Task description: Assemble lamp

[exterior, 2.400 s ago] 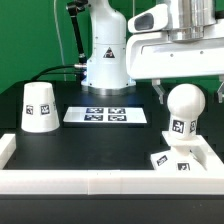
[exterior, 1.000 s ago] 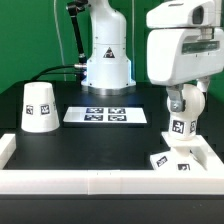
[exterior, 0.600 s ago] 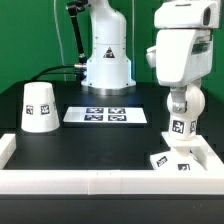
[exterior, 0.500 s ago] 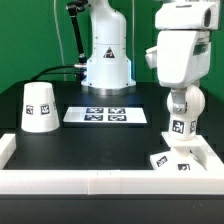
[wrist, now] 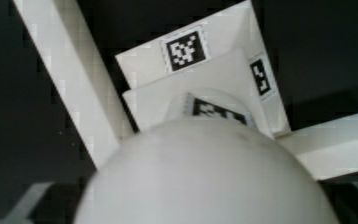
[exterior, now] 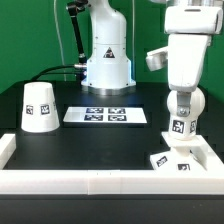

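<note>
The arm [exterior: 190, 50] is being held nearly upright at the exterior view's right, with the wrist pointing straight down over the near corner of the table. Well apart from it, at the exterior view's left, the shade [exterior: 38, 106] is standing alone on its wide end. Between the two and further back, the marker board [exterior: 106, 115] is lying flat. The base [exterior: 172, 160] is lying close to the white wall [exterior: 100, 182] at the front. The bulb [exterior: 183, 112] is standing upright just behind it or upon it. Which of the two is not being made clear, because in the wrist view the round head is filling much of the picture and the tagged faces of the base are being seen only beyond it. The long axis of the bulb is running vertically, in line with the wrist, stem down and head up. The gripper [exterior: 182, 98] is being held right at the round head, so the bulb is lying straight below the jaws and not to any side. The fingers are not being shown clearly, so it cannot be told whether the jaws are closed on the head or only open around it. Either way, a firm hold on the bulb and a twist of it are being called for next, with little sideways correction.
</note>
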Tool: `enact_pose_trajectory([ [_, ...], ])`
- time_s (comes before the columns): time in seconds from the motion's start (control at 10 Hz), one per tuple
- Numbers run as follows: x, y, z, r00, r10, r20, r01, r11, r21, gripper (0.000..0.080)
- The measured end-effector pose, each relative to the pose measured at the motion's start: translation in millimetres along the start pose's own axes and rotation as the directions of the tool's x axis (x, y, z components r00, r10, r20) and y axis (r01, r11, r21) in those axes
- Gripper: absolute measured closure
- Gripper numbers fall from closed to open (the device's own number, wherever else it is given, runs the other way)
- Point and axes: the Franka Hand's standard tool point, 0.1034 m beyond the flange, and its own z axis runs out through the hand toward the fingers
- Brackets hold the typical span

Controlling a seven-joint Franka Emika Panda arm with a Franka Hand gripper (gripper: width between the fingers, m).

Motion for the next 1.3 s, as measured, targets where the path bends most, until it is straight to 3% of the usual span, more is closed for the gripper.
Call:
enact_pose_trajectory([
  [0.4, -3.1, 0.3, 0.0, 0.996, 0.094, -0.002, -0.094, 0.996, 0.002, 0.0223],
  [0.6, -3.0, -2.2, 0.2, 0.944, 0.330, -0.001, -0.330, 0.944, 0.005, 0.0223],
  [1.0, -0.7, -2.6, 0.5, 0.728, 0.685, -0.009, -0.685, 0.728, 0.013, 0.0223],
  [1.3, -1.0, -1.3, 1.0, 0.577, 0.817, -0.021, -0.817, 0.577, 0.015, 0.0222],
])
